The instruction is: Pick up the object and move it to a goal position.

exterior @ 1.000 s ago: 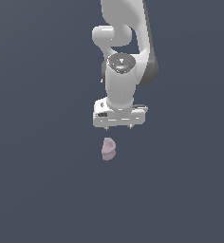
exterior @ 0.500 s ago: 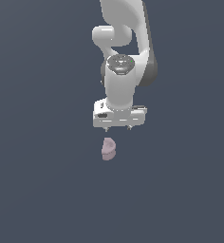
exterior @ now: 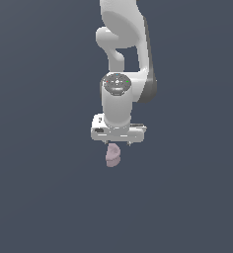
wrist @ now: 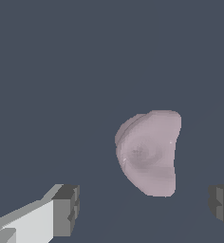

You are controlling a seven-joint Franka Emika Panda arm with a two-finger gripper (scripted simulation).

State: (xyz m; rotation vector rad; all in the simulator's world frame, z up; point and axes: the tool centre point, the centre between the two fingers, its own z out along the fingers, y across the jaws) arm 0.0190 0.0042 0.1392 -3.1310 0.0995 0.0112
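The object point(exterior: 112, 155) is a small pale mauve-pink rounded lump resting on the dark grey floor, directly under the white hand. In the wrist view the object point(wrist: 149, 152) shows from above as a rounded shape with one flat side. My gripper point(exterior: 119, 144) hangs just above it, pointing straight down. In the wrist view my gripper point(wrist: 144, 206) is open. One dark fingertip point(wrist: 65, 209) and the other fingertip point(wrist: 223, 205) stand wide apart on either side of the lump without touching it.
The plain dark grey floor point(exterior: 44, 197) extends in all directions with nothing else on it. The white arm point(exterior: 126, 49) rises straight above the hand.
The hand has come down towards the object over the last second, with the fingers still open. The object has not moved.
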